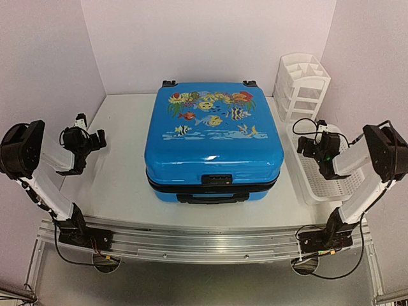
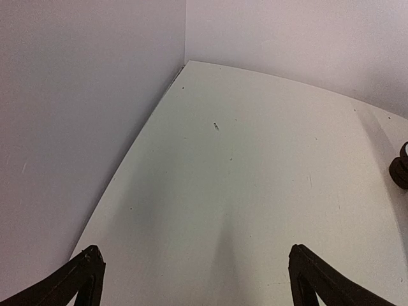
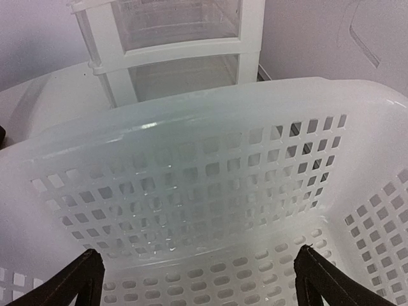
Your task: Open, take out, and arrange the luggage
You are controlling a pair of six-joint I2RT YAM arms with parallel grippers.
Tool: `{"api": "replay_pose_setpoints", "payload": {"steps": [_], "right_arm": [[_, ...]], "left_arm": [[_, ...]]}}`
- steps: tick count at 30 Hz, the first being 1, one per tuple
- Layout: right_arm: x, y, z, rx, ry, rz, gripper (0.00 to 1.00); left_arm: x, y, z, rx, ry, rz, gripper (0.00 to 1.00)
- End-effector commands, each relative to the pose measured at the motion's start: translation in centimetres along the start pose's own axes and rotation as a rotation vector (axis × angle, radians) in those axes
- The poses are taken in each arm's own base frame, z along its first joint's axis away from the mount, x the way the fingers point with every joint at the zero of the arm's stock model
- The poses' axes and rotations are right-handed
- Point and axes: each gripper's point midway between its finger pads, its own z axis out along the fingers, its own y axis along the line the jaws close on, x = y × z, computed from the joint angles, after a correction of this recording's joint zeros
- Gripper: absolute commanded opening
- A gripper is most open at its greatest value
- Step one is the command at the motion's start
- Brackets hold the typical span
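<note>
Well, the big bright blue hard-shell suitcase with fish painted on its lid lay flat and shut in the middle of the white table. Its handle edge faced the arms. Its black wheels sat at the far edge, near the back wall. On its left side, a wide open strip of table ran out to the side wall. The left gripper hung over that strip with its two black fingers spread wide and nothing between them. On the right side the room was tight. A white plastic basket full of little holes lay just beside the suitcase. A white plastic organizer with small boxes stood behind the basket. The right gripper hung over the basket, fingers wide apart, holding nothing.
</note>
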Motion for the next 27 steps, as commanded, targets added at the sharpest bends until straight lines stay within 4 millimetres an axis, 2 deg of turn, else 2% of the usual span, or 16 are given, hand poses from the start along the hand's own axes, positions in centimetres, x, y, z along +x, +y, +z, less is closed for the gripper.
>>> {"api": "replay_pose_setpoints", "payload": {"steps": [1,3,7,10,12,15,17,22,24,27], "right_arm": [[-3.0,0.6,-1.0,-0.028,-0.022,-0.004,0.98],[-4.4,1.6,-2.1,-0.086,-0.038,-0.022,0.98],[-6.5,5.4,-5.2,-0.314,-0.036,-0.102,0.98],[-7.4,9.0,-8.9,-0.554,0.027,-0.196,0.96],[-7.4,11.4,-12.0,-0.748,0.051,-0.268,0.95],[-6.3,12.9,-15.7,-0.918,0.094,-0.366,0.94],[-5.5,13.3,-17.7,-0.996,0.133,-0.413,0.94],[-1.0,12.0,-21.0,-1.085,0.295,-0.662,0.89],[0.2,11.7,-21.8,-1.099,0.306,-0.755,0.86],[1.5,11.7,-22.6,-1.130,0.337,-0.810,0.82]], "left_arm": [[-1.2,0.1,0.4,-0.007,-0.028,-0.014,1.00],[-1.3,0.1,0.3,-0.006,-0.030,-0.012,1.00],[-2.4,-2.0,-0.8,0.117,-0.042,0.034,1.00],[-4.4,-4.5,-2.7,0.255,-0.032,0.106,1.00],[-7.3,-7.2,-4.8,0.390,-0.092,0.207,1.00],[-10.3,-10.6,-7.9,0.520,-0.220,0.329,1.00],[-11.2,-12.9,-9.9,0.622,-0.261,0.415,1.00],[-11.4,-18.7,-14.1,0.858,-0.274,0.592,1.00],[-11.2,-21.2,-16.7,0.980,-0.312,0.696,1.00],[-10.6,-23.7,-20.1,1.125,-0.354,0.784,1.00]]}}
